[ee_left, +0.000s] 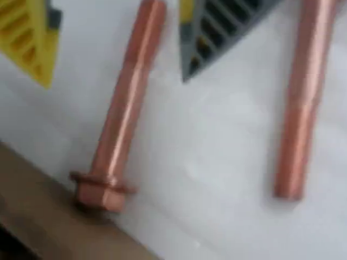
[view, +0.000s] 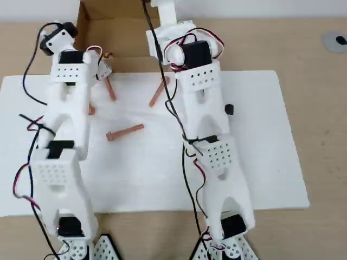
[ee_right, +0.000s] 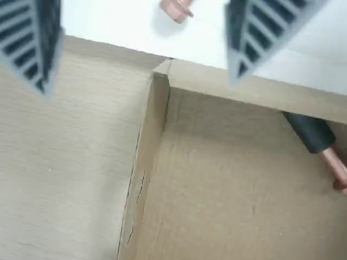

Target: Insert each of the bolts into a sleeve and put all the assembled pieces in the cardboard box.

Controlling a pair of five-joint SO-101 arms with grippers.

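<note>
Left tool point(ee_left: 116, 38) wide astride a bolt point(ee_left: 122, 119) on white mat point(ee_left: 217, 162), second bolt point(ee_left: 301, 103) beside, head cut off — right tool point(ee_right: 146, 38) wide over cardboard box point(ee_right: 217, 179), sleeved bolt point(ee_right: 320, 141) inside half out of frame.

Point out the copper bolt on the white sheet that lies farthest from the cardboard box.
The bolt in the middle of the sheet, lying almost crosswise; the others lie beyond it, nearer the box.

Cardboard box point(ee_right: 217, 206) floor mostly free; one sleeved bolt point(ee_right: 320, 143) lies inside (partly cut off). Right tool point(ee_right: 141, 86) hangs spread over the box's front corner wall. Just in front of the box, loose bolts point(view: 110, 88) and left tool point(ee_left: 115, 81) crowd the white sheet point(view: 260, 135); passing room over tabletop point(view: 303, 54) beside the box.
</note>
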